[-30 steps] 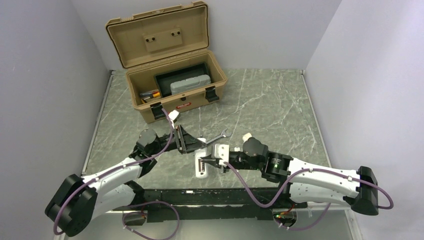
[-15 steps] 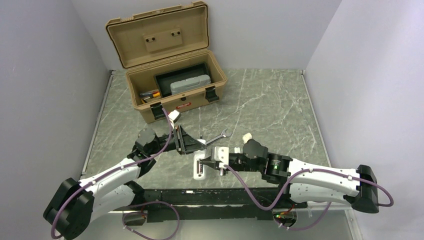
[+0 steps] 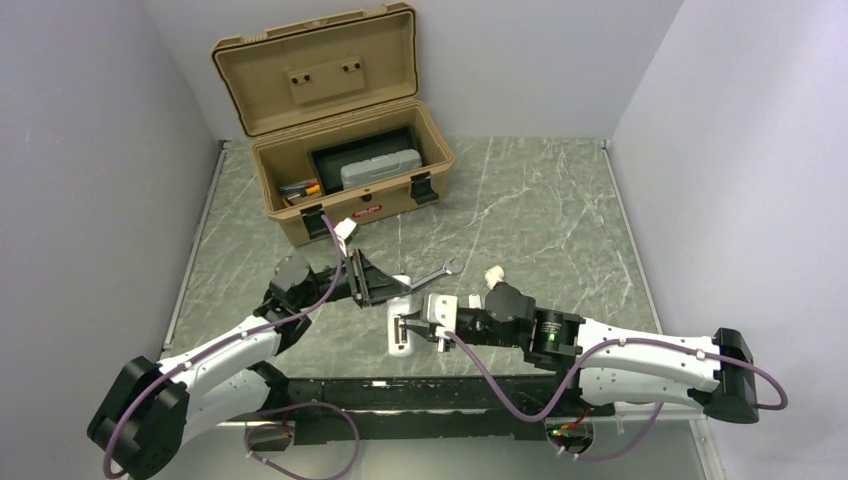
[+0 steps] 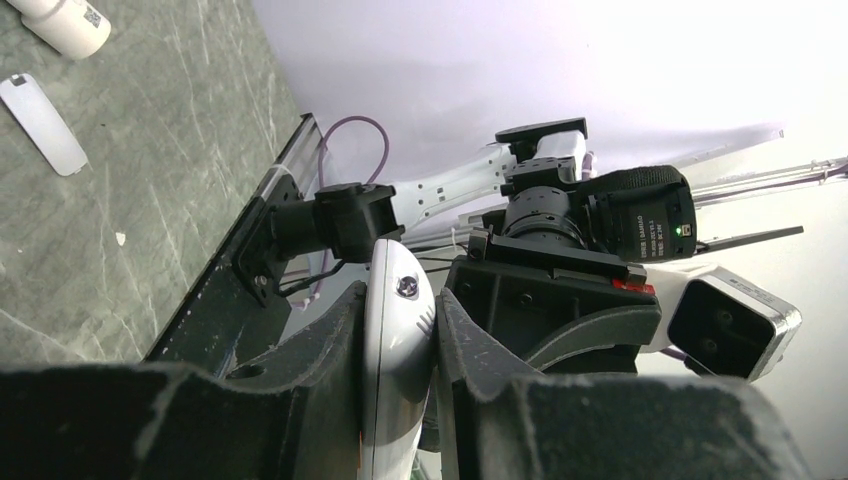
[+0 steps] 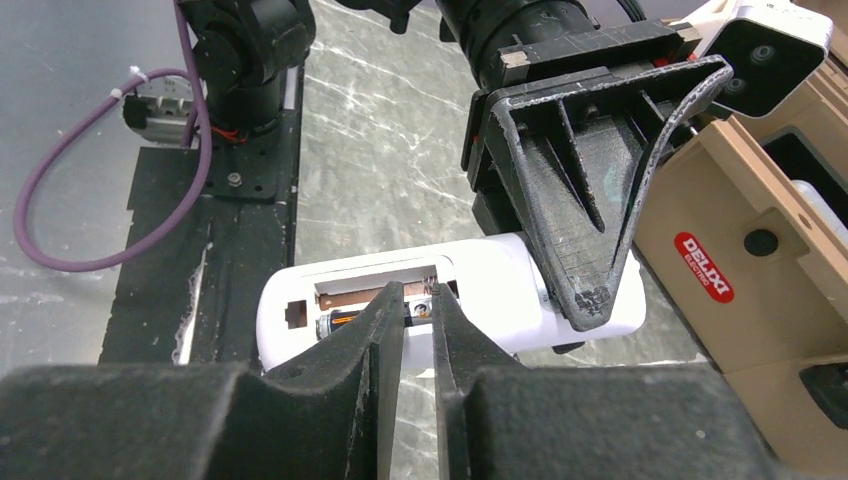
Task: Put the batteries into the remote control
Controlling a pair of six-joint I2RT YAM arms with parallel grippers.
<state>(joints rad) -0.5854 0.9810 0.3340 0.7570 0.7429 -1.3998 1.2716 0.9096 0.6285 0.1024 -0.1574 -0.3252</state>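
The white remote control (image 3: 400,346) is held above the table between the arms, its open battery recess facing up. My left gripper (image 3: 390,288) is shut on the remote's far end; the left wrist view shows the white shell (image 4: 396,345) clamped between the pads. In the right wrist view a battery (image 5: 338,323) with an orange band lies in the remote's (image 5: 490,285) recess. My right gripper (image 5: 415,292) has its fingers almost together, the tips down on that battery, and grips nothing. It also shows in the top view (image 3: 404,328).
A silver wrench (image 3: 441,272) and a small white curved piece (image 3: 492,272) lie just beyond the remote. An open tan toolbox (image 3: 345,215) stands at the back left with hand tools (image 3: 300,187) and a grey case inside. A flat white cover (image 4: 42,122) lies on the table.
My right gripper has shifted slightly left and nearer, staying over the remote's recess. The left gripper and the remote have barely moved.
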